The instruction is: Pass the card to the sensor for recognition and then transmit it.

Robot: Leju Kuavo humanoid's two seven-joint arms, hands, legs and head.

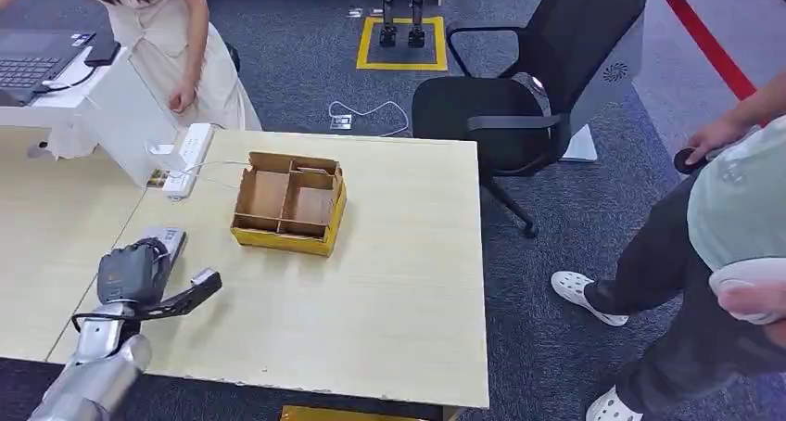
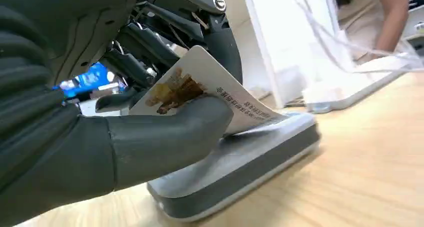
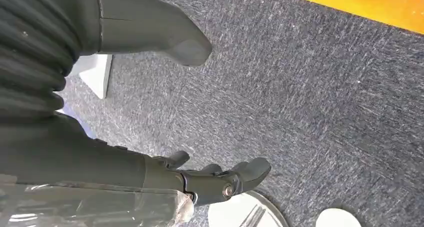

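Note:
My left hand (image 1: 139, 274) hovers over the grey sensor pad (image 1: 172, 237) near the left side of the wooden table (image 1: 389, 291). In the left wrist view the hand (image 2: 150, 112) pinches a white card (image 2: 210, 87) with a brown picture and printed text between thumb and fingers. The card's far edge lies against the top of the sensor (image 2: 240, 162). My right hand (image 3: 165, 102) hangs over the grey carpet, thumb and fingers apart, holding nothing.
A divided cardboard box (image 1: 289, 201) sits mid-table. A white power strip (image 1: 190, 158) with cables lies at the back left beside a white stand. A black office chair (image 1: 528, 87) stands behind the table. One person stands at the back left, another at the right.

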